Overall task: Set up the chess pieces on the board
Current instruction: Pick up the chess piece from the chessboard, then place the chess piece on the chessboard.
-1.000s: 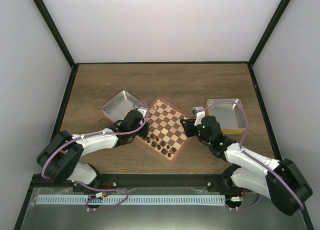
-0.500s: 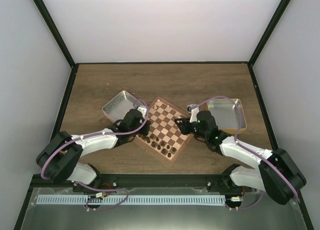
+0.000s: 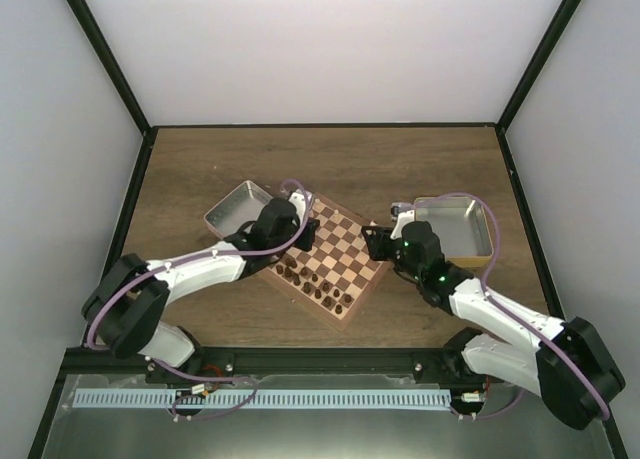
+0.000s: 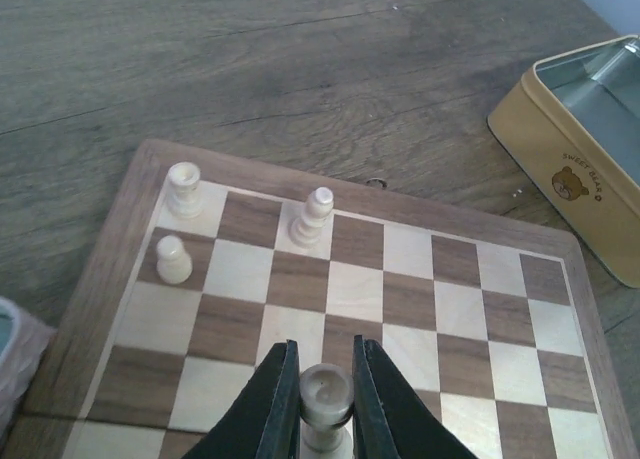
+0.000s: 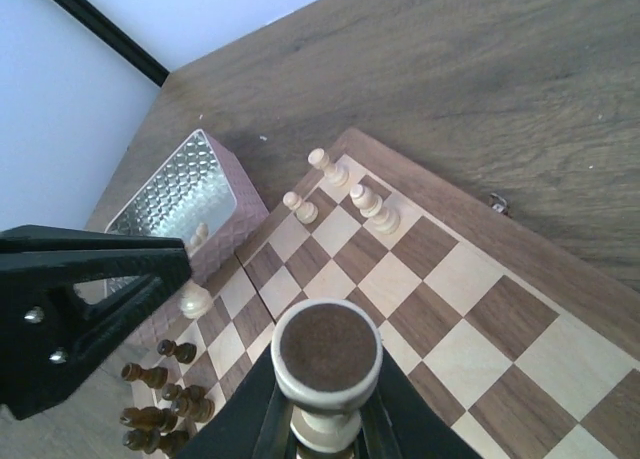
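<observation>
The board (image 3: 345, 255) lies diagonally between the arms. My left gripper (image 3: 303, 234) hovers over its left part, shut on a light beige chess piece (image 4: 326, 397), held upright just above the squares. My right gripper (image 3: 371, 243) is at the board's right edge, shut on another beige piece (image 5: 326, 364) whose brown felt base faces the camera. Three beige pieces (image 4: 312, 216) stand near the board's far corner, also in the right wrist view (image 5: 375, 209). My left gripper also shows in the right wrist view (image 5: 186, 297).
Several dark brown pieces (image 3: 320, 291) stand along the board's near edge. A silver tray (image 3: 235, 207) with pink patterned walls sits left of the board. A yellow tin (image 3: 455, 229) sits to the right, also in the left wrist view (image 4: 590, 149).
My left gripper has moved up and right from the board's left edge to over the board, carrying its piece. My right gripper shifted left, then back right a little.
</observation>
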`<state>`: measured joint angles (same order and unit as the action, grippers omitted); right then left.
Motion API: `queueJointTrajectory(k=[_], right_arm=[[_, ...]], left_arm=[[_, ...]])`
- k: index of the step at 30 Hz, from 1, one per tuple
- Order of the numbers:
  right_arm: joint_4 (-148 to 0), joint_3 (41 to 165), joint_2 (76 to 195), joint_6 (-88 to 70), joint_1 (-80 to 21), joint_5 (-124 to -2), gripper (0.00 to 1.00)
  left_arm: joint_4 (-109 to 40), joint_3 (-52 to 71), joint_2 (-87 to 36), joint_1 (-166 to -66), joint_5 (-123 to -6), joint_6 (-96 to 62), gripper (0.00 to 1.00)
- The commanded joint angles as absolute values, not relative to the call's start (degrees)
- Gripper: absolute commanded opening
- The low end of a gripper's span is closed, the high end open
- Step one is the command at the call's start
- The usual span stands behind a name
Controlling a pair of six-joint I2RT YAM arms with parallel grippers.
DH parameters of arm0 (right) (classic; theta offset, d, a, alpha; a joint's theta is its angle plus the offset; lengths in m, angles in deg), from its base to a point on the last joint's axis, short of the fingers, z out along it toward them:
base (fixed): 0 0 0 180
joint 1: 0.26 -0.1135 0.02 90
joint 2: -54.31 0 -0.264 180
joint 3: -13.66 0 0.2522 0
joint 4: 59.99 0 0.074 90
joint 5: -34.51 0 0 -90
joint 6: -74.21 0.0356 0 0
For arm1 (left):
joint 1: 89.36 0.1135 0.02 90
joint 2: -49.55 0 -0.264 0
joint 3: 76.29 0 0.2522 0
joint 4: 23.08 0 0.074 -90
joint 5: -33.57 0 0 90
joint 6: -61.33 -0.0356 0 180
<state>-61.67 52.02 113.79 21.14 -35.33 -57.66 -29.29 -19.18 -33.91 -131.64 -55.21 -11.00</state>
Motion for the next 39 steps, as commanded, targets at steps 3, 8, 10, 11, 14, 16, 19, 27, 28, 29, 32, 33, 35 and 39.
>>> queueJointTrajectory(k=[3, 8, 10, 11, 14, 16, 19, 27, 28, 29, 32, 33, 35, 39], right_arm=[[-62.5, 51.7, 111.6, 21.8, -35.5, -54.3, 0.11], [-62.5, 51.4, 111.4, 21.8, -35.5, -54.3, 0.11], [-62.5, 51.3, 111.3, 21.8, -35.4, -54.3, 0.11], [-62.5, 51.2, 111.3, 21.8, -35.4, -54.3, 0.11], [-62.5, 51.2, 111.3, 21.7, -35.4, -54.1, 0.11], [-62.5, 51.2, 111.3, 21.6, -35.4, -53.9, 0.11], [-62.5, 51.2, 111.3, 21.6, -35.4, -53.9, 0.11], [-62.7, 51.4, 111.2, 21.7, -35.4, -53.8, 0.11], [-62.8, 51.4, 111.2, 21.7, -35.4, -53.9, 0.11], [-62.8, 51.3, 111.2, 21.7, -35.4, -53.9, 0.11], [-62.9, 51.5, 111.1, 21.6, -35.4, -53.9, 0.11], [-62.9, 51.5, 111.1, 21.6, -35.5, -53.9, 0.11], [-62.9, 51.5, 111.1, 21.5, -35.4, -53.9, 0.11], [-62.8, 51.7, 111.2, 21.5, -35.4, -53.9, 0.11]], left_arm=[[-27.0, -14.3, -40.9, -132.6, -53.6, -12.5, 0.05], [-26.0, -10.9, -45.8, -132.9, -51.4, -14.1, 0.06], [-25.7, -10.0, -47.3, -132.8, -50.7, -15.0, 0.05], [-25.6, -9.6, -48.0, -132.8, -50.3, -15.5, 0.05], [-25.0, -8.8, -49.8, -132.8, -50.0, -16.5, 0.06], [-24.6, -8.3, -50.8, -132.8, -49.9, -17.1, 0.06], [-24.3, -7.6, -51.9, -132.8, -49.6, -17.6, 0.06], [-24.5, -5.6, -54.2, -132.5, -49.8, -19.3, 0.09], [-24.5, -5.3, -54.5, -132.5, -50.0, -19.6, 0.09], [-24.6, -4.9, -54.7, -132.4, -50.2, -19.9, 0.09], [-25.2, -3.8, -55.8, -132.0, -50.3, -20.3, 0.09], [-25.4, -3.4, -56.2, -131.8, -50.4, -20.4, 0.09], [-25.6, -2.9, -56.8, -131.6, -50.5, -20.5, 0.09], [-26.0, -2.2, -57.7, -131.3, -50.9, -21.1, 0.09]])
